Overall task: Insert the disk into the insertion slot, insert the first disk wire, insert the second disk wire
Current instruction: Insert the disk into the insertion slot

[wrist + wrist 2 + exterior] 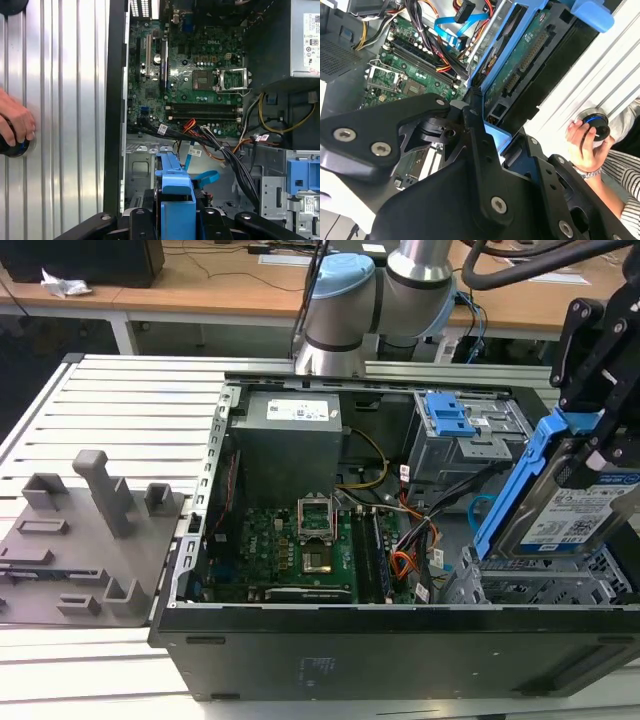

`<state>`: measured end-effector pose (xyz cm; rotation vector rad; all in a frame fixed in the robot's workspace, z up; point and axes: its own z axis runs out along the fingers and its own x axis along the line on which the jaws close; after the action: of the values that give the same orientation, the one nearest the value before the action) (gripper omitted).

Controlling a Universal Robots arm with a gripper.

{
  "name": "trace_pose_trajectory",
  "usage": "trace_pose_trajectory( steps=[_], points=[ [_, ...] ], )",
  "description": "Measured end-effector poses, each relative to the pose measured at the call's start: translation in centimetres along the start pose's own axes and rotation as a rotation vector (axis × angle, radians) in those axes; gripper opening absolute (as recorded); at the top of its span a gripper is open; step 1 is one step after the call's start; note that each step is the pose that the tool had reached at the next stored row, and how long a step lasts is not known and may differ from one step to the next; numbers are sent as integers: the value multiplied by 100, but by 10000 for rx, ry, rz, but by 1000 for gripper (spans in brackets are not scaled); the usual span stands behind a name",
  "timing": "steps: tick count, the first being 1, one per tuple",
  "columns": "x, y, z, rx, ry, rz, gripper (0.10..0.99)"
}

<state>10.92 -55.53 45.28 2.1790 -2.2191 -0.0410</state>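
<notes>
Gripping the disk (578,512) by the upper end of its blue caddy (522,475), the gripper (588,452) has its jaws closed against the caddy's two sides, so the drive body and its connector edge are left free. The disk hangs steeply tilted, lower end down, at the exterior view's right side of the case (400,650). Its lower edge sits at the mouth of the slot (545,588); contact with the cage cannot be confirmed. The tilt appears to suit entry from above, past the cage rim. Both leads lie loose beside the slot, unconnected: the blue cable (202,177) loops just next to the caddy, and the orange-red bundle (404,562) rests between the slot and the motherboard (285,540). The latched bay (452,422) stands behind the slot. A hand (16,124) rests on a round control on the ribbed table (65,100), well apart from the case.
</notes>
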Motion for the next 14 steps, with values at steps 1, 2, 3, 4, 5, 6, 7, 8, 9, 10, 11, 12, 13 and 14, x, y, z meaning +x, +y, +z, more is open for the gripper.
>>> trace_pose_trajectory(
  steps=[1,2,3,4,5,6,7,8,9,10,11,12,13,14],
  points=[
    [0,-1,17,-2,0,2,369],
    [0,-3,40,-3,0,0,369],
    [-1,-5,74,-4,1,-1,369],
    [-1,-6,89,-6,-1,-1,369],
    [-1,-7,99,-7,-1,-1,369],
    [-1,-8,110,-7,-1,-1,369],
    [-1,-9,121,-8,0,-1,369],
    [-1,-10,146,-9,-1,-1,369],
    [-1,-11,173,-11,1,-1,369],
    [-1,-11,191,-12,-1,-1,369],
    [-1,-12,204,-13,-1,0,369],
    [-1,-13,231,-15,-1,-1,369],
    [-1,-14,245,-16,-1,-1,369],
    [-1,-14,264,-16,0,0,369]
  ],
)
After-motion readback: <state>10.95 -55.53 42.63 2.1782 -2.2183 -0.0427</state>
